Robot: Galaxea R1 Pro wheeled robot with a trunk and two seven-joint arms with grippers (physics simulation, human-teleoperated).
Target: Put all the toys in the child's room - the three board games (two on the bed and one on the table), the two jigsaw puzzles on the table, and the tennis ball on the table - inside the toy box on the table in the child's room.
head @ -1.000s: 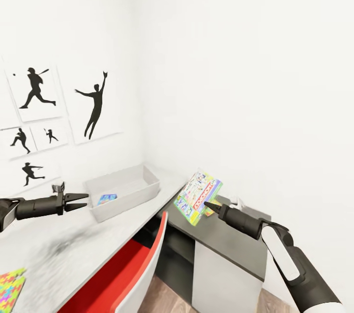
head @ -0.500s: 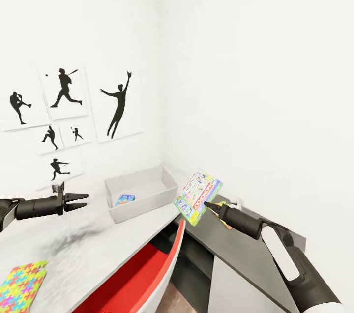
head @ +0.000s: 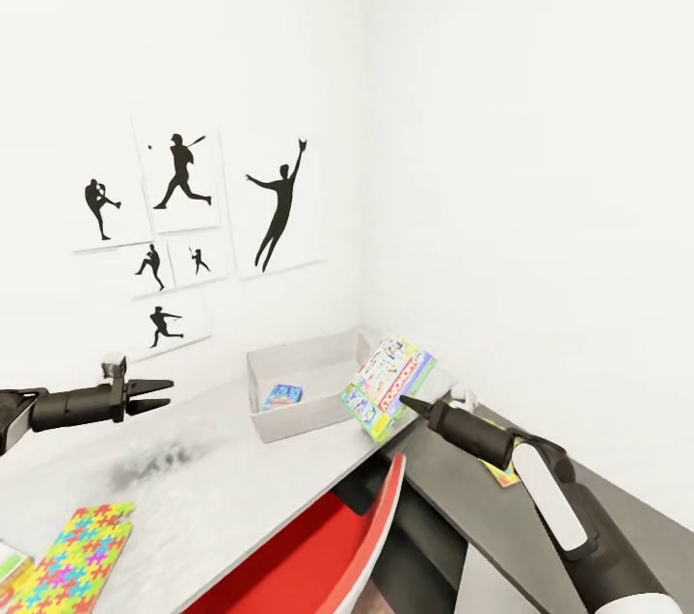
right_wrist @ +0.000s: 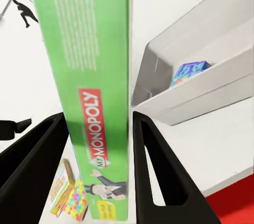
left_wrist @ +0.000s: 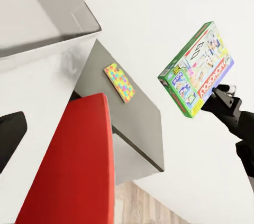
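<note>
A green Monopoly board game [head: 388, 386] is held on edge by my right gripper [head: 410, 405], shut on it, just right of the toy box [head: 323, 402]. In the right wrist view the same board game [right_wrist: 98, 102] sits between both fingers [right_wrist: 153, 155]. The pale grey toy box stands on the table [head: 212, 469] by the corner, with a small board game [head: 282, 396] lying inside. One jigsaw puzzle [head: 72, 551] lies on the near left of the table. Another jigsaw puzzle [left_wrist: 119, 82] rests on a dark grey lower surface. My left gripper [head: 162, 392] hovers open over the table, left of the toy box.
A red chair [head: 328, 547] is tucked under the table's front edge. The dark grey lower unit [head: 453, 498] runs along the right wall. Baseball-player silhouette pictures [head: 183, 209] hang on the wall behind the table. Wood floor [left_wrist: 137, 208] lies below.
The head view has swung left, so the toy box, pictures and table shifted right in the picture. Both arms keep their pose, and the held board game now sits closer to the toy box.
</note>
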